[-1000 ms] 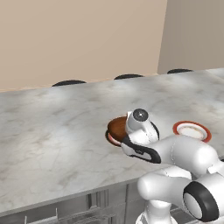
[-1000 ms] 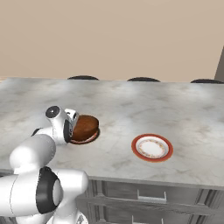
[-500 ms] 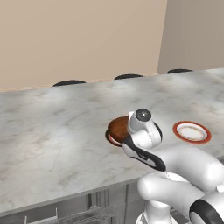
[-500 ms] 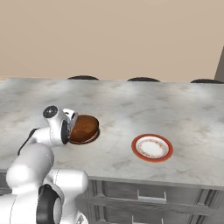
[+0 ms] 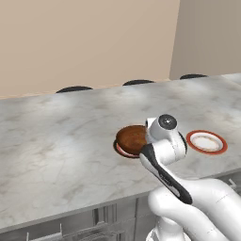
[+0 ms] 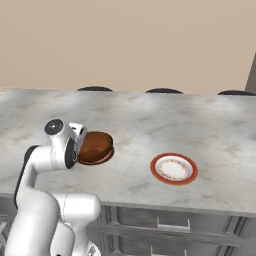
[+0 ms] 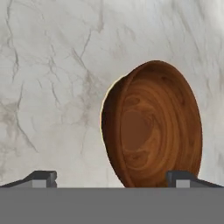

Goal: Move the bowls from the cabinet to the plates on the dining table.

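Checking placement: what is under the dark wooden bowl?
The wooden bowl sits on a red-rimmed plate whose edge peeks out; the plate's centre is covered.

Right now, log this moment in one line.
hand: open, empty | brown bowl: on plate | second plate: empty | table

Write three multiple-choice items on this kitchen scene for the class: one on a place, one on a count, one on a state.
1. Where does the glossy dark reddish-brown wooden bowl sit?
A. on a red-rimmed plate on the grey-white marbled table
B. on the floor
C. on a stove

2. How many red-rimmed plates carry no bowl?
A. none
B. one
C. three

3. How is the robot's hand?
A. shut on the bowl
B. open
C. shut on a plate

Key: 1 A, a red rim shows under the bowl. 2 B, the bare plate stands apart. 3 B, its fingertips stand wide, clear of the bowl.
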Robot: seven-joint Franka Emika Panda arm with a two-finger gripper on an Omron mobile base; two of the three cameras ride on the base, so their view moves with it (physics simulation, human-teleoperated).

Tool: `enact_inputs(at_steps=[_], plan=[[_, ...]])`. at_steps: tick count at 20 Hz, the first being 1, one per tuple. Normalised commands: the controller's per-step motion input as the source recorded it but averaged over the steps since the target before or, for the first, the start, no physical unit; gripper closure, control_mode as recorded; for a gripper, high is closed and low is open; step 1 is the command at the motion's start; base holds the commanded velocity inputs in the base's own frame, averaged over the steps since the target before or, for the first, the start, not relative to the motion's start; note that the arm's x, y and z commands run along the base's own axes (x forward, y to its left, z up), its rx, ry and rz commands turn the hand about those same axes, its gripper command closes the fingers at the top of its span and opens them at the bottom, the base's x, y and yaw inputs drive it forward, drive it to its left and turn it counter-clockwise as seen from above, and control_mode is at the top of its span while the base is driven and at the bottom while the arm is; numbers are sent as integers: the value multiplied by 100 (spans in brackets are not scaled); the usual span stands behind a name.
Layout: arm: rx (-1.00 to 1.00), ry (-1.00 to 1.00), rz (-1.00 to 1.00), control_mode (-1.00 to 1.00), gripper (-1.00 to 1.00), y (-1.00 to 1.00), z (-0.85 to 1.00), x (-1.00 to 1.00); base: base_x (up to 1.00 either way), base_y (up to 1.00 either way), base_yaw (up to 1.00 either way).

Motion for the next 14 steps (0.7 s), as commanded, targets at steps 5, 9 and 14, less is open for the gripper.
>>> enact_inputs(at_steps=[5, 9, 14], plan=[[0, -1, 0, -100, -100, -15, 31, -63, 0, 0, 0], [0, -6, 0, -100, -100, -13, 38, -55, 0, 0, 0], [0, -4, 0, -100, -100, -16, 47, -54, 0, 0, 0]])
